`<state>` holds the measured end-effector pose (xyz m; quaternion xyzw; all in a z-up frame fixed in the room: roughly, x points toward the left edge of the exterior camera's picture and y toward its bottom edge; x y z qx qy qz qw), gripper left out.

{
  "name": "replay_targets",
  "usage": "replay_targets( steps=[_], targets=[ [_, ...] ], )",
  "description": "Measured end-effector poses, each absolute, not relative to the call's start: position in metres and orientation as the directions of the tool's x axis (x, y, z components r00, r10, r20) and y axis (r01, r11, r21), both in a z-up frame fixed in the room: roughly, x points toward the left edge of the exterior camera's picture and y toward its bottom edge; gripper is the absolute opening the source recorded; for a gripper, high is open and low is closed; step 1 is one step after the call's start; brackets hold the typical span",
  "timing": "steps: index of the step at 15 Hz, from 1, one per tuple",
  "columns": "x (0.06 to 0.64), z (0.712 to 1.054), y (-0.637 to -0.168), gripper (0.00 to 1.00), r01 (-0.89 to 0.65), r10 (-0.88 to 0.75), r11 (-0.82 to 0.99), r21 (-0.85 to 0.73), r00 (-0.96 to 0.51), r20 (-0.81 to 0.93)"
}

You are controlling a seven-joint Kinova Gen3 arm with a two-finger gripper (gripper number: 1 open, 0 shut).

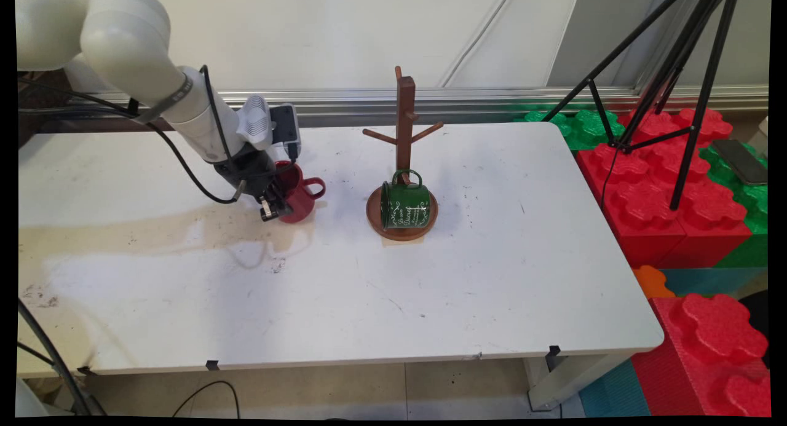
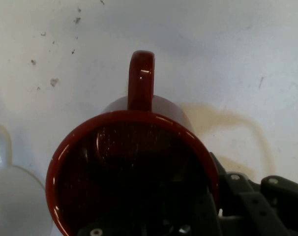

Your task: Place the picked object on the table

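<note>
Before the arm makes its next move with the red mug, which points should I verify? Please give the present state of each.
1. Grip: the gripper has one of its jaws inside the red mug and one outside, closed on the wall. Ok.
2. Handle clear of the jaws: it points away from them. Ok.
3. Red mug lifted off the table: cannot tell.
4. Gap to the mug tree: only bare table lies between. Ok.
5. Pegs free: all visible pegs are empty. Ok.
6. Green mug upright: it lies on its side on the tree's base. Not ok.
</note>
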<state>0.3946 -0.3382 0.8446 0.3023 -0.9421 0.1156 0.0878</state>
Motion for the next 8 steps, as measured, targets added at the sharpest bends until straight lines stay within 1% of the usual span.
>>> replay_targets(
  steps=[8],
  targets=[
    [0.398, 0.831, -0.353, 0.00, -0.591, -0.559, 0.793, -0.146, -0.802, 0.211]
  ],
)
